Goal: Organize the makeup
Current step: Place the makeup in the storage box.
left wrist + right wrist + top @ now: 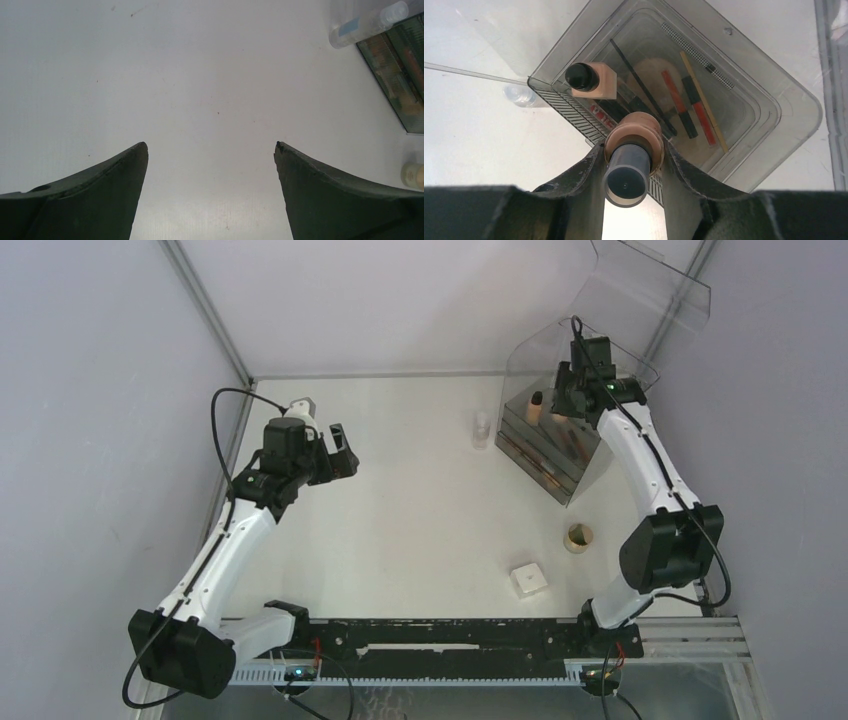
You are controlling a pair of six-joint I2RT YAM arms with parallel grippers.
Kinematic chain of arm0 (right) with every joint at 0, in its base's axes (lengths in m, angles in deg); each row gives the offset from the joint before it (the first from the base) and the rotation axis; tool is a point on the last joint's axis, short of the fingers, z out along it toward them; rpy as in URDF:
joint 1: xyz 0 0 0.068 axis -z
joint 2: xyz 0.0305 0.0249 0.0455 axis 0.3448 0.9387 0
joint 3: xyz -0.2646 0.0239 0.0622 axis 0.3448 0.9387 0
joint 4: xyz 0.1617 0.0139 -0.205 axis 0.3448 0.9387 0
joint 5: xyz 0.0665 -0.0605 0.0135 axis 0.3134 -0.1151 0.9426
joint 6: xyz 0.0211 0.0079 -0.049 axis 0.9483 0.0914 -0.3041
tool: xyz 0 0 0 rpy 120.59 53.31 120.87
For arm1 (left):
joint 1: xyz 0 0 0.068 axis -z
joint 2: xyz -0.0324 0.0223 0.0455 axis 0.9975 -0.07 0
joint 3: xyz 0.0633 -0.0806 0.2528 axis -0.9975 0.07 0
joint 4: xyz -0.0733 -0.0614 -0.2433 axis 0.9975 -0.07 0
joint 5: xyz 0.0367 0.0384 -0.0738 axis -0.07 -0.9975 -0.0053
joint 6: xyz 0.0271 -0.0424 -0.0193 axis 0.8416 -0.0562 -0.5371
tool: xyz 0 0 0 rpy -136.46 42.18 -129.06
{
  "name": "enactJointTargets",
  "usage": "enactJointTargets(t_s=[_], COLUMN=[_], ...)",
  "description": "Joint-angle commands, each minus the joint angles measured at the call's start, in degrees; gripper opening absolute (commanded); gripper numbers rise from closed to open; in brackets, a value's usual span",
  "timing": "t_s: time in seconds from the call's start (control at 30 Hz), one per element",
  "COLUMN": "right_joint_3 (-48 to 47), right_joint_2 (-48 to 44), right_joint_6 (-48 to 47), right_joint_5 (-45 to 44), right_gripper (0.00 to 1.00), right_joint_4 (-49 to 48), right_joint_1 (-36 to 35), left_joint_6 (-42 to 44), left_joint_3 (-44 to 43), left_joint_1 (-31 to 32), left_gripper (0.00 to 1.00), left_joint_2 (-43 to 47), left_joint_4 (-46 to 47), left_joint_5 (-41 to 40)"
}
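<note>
The right hand [634, 152] is pinching a tan dark-capped bottle [634, 131] between its fingers and holding it above the near corner of the clear bin [795, 116]. The step in hand looks to be placing this bottle in with the rest.

Inside the bin a second tan bottle [593, 80] is standing by the wall. Red lip sticks [680, 102], a thin black brush [642, 82] and a pencil [704, 102] are lying on the floor, along with what seems to be a round tan puff [651, 70], blurred through the plastic.

The next move is calling for a descent past the rim into the free space beside the standing bottle, keeping clear of it, and then a release.

The left hand [212, 150] is hanging spread over bare tabletop [200, 75], holding nothing. A small clear bottle [482, 429], a round tan item [578, 537] and a white box [528, 579] are lying out on the tabletop, well apart from one another, so the task is only partly done.
</note>
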Motion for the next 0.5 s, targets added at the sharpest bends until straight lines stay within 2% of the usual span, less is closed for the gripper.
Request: enactJointTargets(t_s=[0.0,0.47], right_joint_3=[-3.7,-1.1], right_joint_2=[2.2,9.4], right_joint_6=[1.5,3.3], right_joint_5=[-2.1,-2.7], right_gripper=[0.16,0.16], right_joint_4=[-3.3,-8.4], right_joint_1=[0.1,0.3], left_joint_6=[-0.5,-0.1], left_joint_3=[-0.9,-0.1], left_joint_1=[-0.4,-0.3], left_gripper=[1.00,1.00], left_joint_2=[1.2,2.1], left_joint_4=[0.5,0.1], left_joint_5=[-0.8,-1.3])
